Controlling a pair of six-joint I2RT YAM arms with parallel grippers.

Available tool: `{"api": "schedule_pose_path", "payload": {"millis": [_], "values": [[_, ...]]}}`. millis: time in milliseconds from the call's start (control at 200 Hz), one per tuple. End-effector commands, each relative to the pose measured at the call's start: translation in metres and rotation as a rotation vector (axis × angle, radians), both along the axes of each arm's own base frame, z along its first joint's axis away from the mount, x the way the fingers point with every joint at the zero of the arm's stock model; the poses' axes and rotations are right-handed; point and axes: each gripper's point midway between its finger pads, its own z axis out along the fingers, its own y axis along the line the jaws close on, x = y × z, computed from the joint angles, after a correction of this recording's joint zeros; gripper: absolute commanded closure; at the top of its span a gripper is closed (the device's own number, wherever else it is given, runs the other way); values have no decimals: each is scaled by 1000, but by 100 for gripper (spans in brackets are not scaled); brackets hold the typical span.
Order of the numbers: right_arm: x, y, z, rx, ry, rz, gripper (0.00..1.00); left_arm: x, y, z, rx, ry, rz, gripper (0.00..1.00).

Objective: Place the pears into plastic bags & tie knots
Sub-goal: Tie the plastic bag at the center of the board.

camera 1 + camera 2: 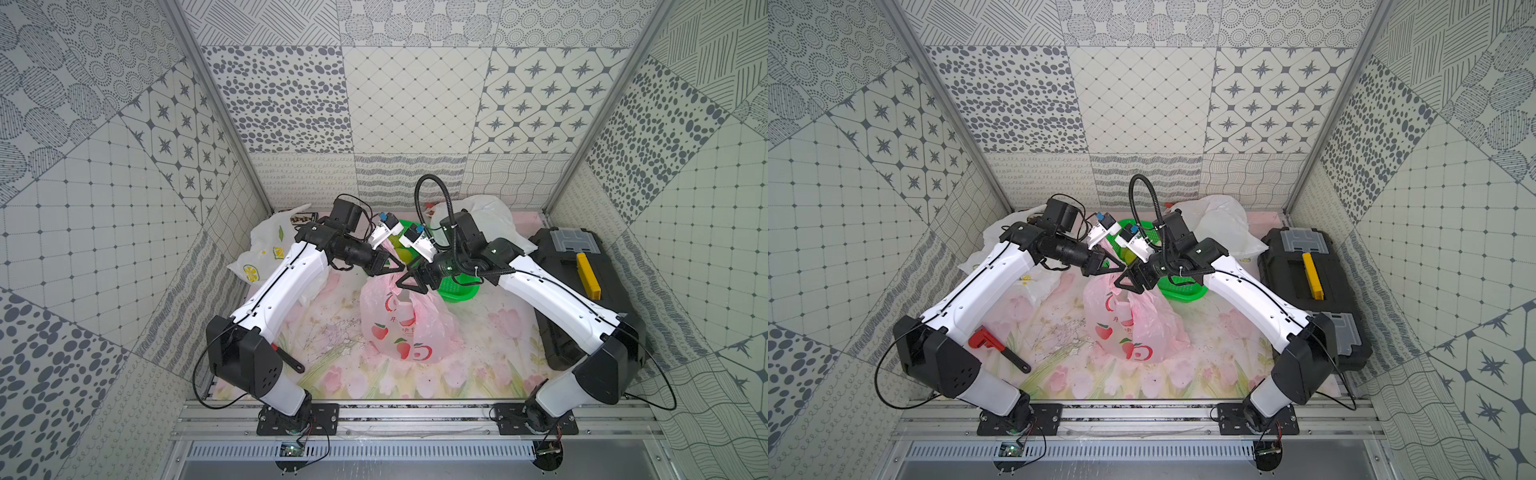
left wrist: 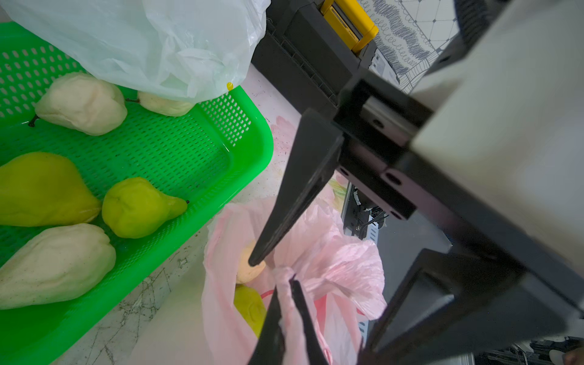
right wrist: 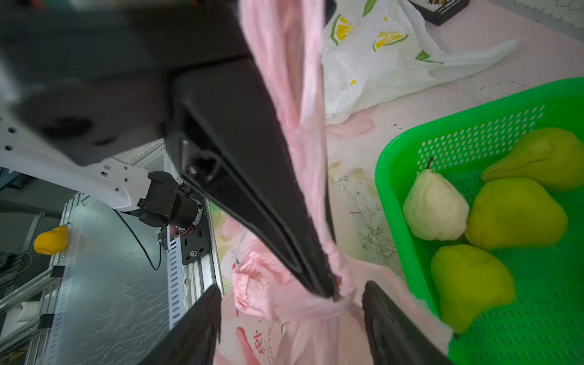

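Observation:
The pink plastic bag [image 1: 399,328] [image 1: 1133,328] stands mid-table with its handles gathered upward. My left gripper [image 2: 286,284] [image 1: 400,268] is shut on the twisted pink handle. My right gripper [image 3: 290,303] [image 1: 406,286] is open, one finger on each side of the bag's bunched neck, gripping nothing. A cream pear [image 2: 249,268] and a green pear [image 2: 249,308] show inside the bag. Several more pears, green [image 3: 515,213] and cream [image 3: 434,210], lie in the green basket [image 1: 457,291] [image 2: 189,151] behind it.
A lemon-print bag [image 1: 266,249] lies at the back left and a plain white bag [image 1: 486,220] drapes over the basket's far side. A black toolbox [image 1: 573,291] with a yellow handle fills the right edge. A red wrench [image 1: 992,343] lies near the left arm's base.

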Motion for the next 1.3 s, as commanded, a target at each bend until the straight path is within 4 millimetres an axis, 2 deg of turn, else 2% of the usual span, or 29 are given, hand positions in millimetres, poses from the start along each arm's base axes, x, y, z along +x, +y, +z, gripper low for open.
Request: {"api": "schedule_pose_path", "payload": {"millis": [0,95,195,315,435,510,605,705,815,946,1091,1196,1296], "values": [[7,3,6,-15,-58,35,36,-7,-3,12,-38,-27,-40,100],[7,5,-4,-43,-49,54,44,-9,-3,15,-44,-37,-46,100],[9,7,-12,-55,-36,61,60,-7,-3,14,-40,-35,-40,100],[12,10,-20,-56,-22,53,73,-4,-4,13,-40,-20,-25,100],[26,11,-16,-37,-59,-20,90,-6,-5,16,-52,2,-23,100],[32,8,-10,-25,-108,-63,100,-9,0,12,-48,13,-14,88],[38,7,-2,25,-180,-125,100,-9,10,9,-70,35,16,74],[37,17,10,110,-269,-168,100,-11,14,2,-93,54,37,62],[38,31,24,197,-353,-227,100,-19,13,-5,-105,112,32,61],[55,34,37,255,-451,-378,100,-35,13,6,-137,122,26,63],[63,29,58,404,-454,-480,100,-53,19,20,-163,85,30,61],[58,37,66,500,-412,-458,100,-57,20,14,-176,106,43,57],[54,42,61,580,-343,-445,100,-52,12,4,-196,118,55,54]]}}
